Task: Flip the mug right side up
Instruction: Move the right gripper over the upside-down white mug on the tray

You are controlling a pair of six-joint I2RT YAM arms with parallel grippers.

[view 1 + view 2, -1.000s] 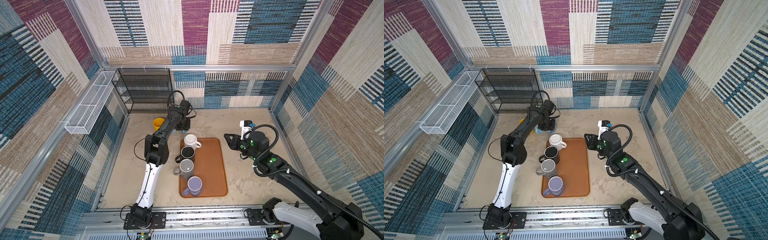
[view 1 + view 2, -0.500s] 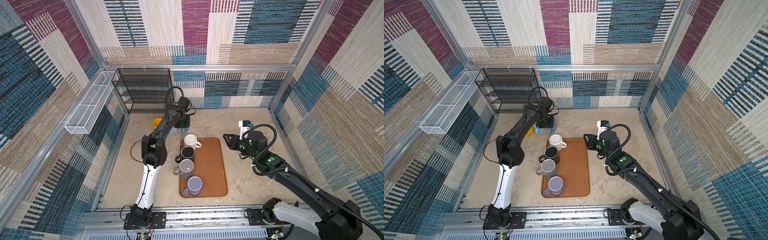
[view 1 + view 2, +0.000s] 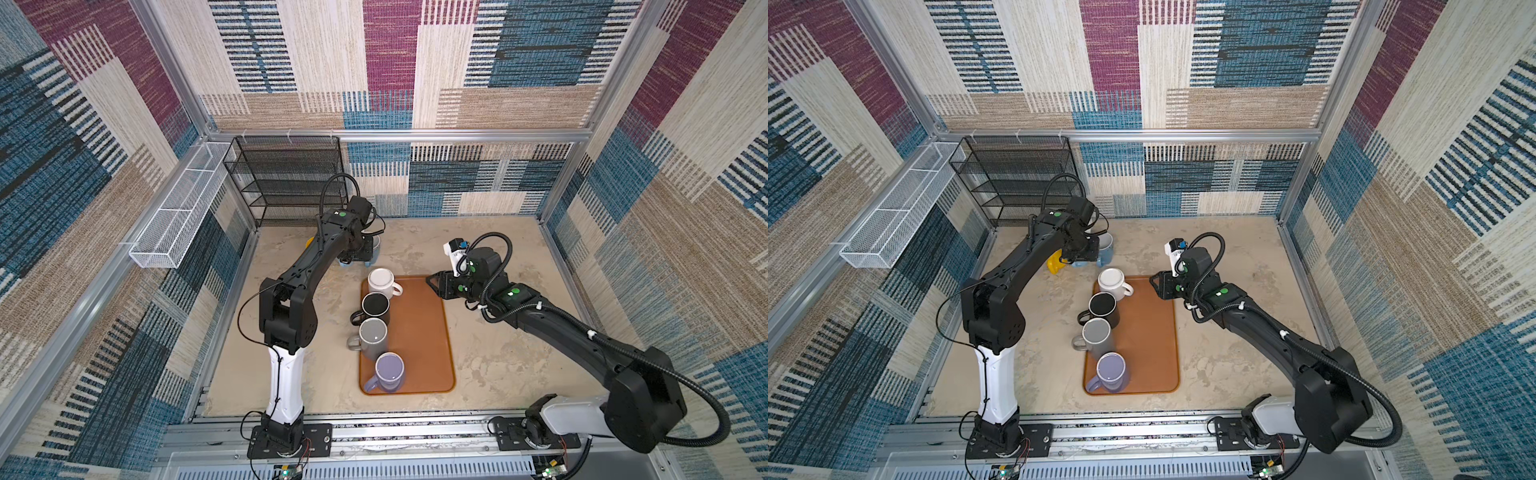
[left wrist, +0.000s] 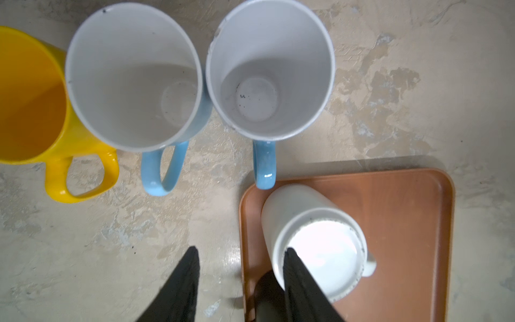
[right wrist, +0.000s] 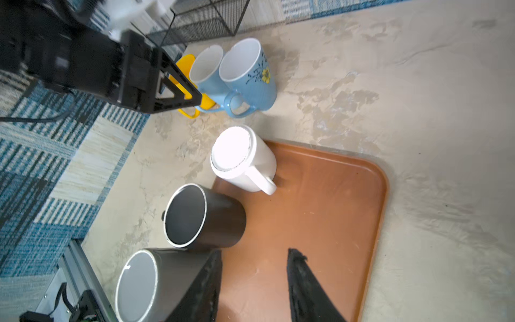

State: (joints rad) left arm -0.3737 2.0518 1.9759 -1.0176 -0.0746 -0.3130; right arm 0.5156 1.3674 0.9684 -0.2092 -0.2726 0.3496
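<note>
Tabletop (image 3: 498, 332) centre, in a top view: inverted white mug (image 3: 381, 281), probably rigid, slick, chippable; grip across its wall. Left end effector (image 4: 242, 249) and right end effector (image 5: 255, 251) gape empty.

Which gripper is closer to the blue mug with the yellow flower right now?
Left. The left gripper hangs close beside the flowered blue mug, near a back corner of the tray. The right gripper is over the tray's opposite edge, farther off.

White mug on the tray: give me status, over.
Left gripper open, empty, hovering near white mug. Right gripper open, empty, over tray. White mug upside down at tray corner, untouched. Black mug close beside it.
</note>
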